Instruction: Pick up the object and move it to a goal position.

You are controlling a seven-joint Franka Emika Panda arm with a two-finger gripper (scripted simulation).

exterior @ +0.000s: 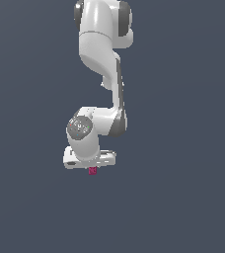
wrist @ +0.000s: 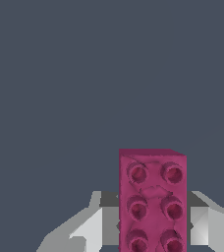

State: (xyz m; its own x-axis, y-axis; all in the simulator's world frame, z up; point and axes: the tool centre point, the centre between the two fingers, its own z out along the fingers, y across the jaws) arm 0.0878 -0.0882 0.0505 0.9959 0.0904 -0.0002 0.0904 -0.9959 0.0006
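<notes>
small magenta-pink studded rectangular block (wrist: 152,202) sits between the white claw's (exterior: 92,168) fingers (wrist: 87,231), clamped, long axis running out from the claw.

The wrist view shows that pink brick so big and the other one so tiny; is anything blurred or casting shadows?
Wrist view: pink brick sharp, studs shaded, cut off by the frame edge. Exterior view: brick only a speck under the gripper; flat grey backdrop, no cast shadows, no glare.
</notes>
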